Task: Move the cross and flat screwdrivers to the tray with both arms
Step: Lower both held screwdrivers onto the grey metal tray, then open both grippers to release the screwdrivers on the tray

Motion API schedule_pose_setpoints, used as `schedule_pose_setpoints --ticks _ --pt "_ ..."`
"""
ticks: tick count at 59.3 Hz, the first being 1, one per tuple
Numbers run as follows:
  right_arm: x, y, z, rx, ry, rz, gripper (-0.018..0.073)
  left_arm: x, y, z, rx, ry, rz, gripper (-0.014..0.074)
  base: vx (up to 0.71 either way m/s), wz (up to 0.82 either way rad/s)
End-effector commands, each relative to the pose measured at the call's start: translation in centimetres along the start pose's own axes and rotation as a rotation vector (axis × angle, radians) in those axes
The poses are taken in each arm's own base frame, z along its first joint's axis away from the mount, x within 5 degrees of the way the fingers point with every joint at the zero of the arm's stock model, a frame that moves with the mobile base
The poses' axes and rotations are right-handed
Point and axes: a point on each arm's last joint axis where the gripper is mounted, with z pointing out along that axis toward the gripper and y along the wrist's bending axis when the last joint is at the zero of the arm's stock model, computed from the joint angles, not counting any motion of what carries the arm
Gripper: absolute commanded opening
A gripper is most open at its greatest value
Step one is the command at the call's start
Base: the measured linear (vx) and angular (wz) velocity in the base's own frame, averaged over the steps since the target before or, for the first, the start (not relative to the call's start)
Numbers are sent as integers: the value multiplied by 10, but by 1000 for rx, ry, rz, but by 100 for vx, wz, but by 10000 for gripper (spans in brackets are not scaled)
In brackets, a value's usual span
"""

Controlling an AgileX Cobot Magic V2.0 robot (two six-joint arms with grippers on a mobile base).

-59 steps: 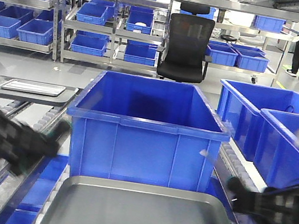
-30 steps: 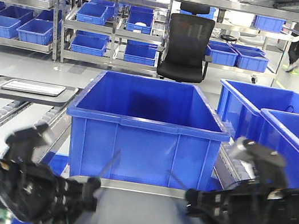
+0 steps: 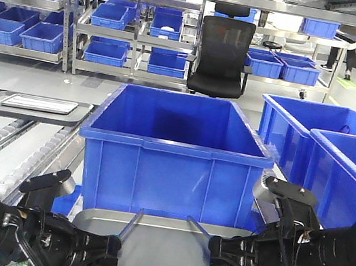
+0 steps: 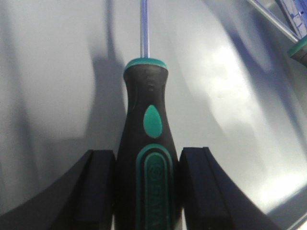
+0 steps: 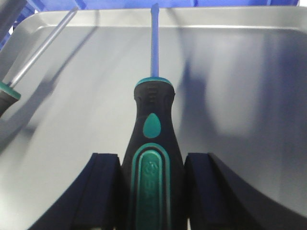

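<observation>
Both arms have dropped lower over the tray point(image 3: 173, 259) since a moment ago, and the two steel shafts now angle down close to its far rim instead of standing up in the air; I'd say the set-down is nearly at hand, though neither tool has been let go. The left gripper point(image 4: 146, 191) is pinching its screwdriver point(image 4: 146, 158) by the black-and-green handle, pads pressed against both sides, shaft pointing out over the grey metal. The right gripper point(image 5: 152, 191) clamps the other screwdriver point(image 5: 152, 143) the same way. That one's tip looks flat. Whether either tool touches the tray yet, I can't tell.
</observation>
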Motion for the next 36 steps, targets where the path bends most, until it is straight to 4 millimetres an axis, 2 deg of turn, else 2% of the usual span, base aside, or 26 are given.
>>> schedule_pose_setpoints --ticks 1,12,25,30,36 --pt "-15 5 -17 -11 -120 -12 39 -11 -13 -15 48 -90 -6 76 0 0" --pt "-14 6 -16 -14 -100 -14 188 -11 -14 -16 50 -92 -6 221 0 0" --pt "-12 6 -16 -16 -83 -14 463 -10 -14 -15 51 -81 -5 409 0 0" --pt "-11 6 -16 -17 -76 -14 536 -10 -14 -15 51 -80 -5 452 0 0" --pt "-11 6 -16 -18 -68 -14 578 -10 -14 -15 51 -80 -5 478 0 0"
